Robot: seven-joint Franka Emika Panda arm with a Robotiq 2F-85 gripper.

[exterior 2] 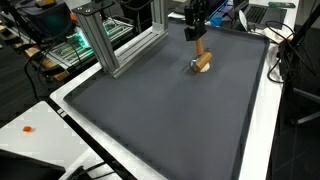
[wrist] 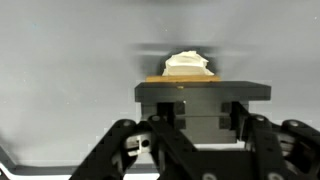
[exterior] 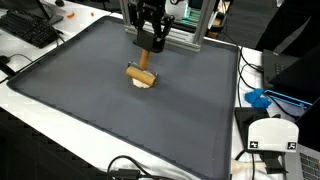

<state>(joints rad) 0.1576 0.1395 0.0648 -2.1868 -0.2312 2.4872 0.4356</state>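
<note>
My gripper point(exterior: 150, 42) hangs over the far part of a dark grey mat point(exterior: 90, 100) and is shut on the upright wooden handle point(exterior: 143, 58) of a small tool. The tool's wooden crosspiece point(exterior: 141, 76) rests on a pale round piece of dough on the mat. In an exterior view the gripper point(exterior 2: 197, 24) stands above the same wooden tool point(exterior 2: 202, 61). In the wrist view the gripper point(wrist: 203, 96) hides most of the tool. Only a thin wooden edge point(wrist: 170, 79) and the pale dough point(wrist: 188, 64) show beyond the fingers.
An aluminium frame point(exterior: 185, 32) stands just behind the gripper and also shows in an exterior view point(exterior 2: 112, 42). A keyboard point(exterior: 30, 28) lies off the mat's corner. A white device point(exterior: 270, 135), a blue object point(exterior: 258, 98) and cables lie beside the mat's edge.
</note>
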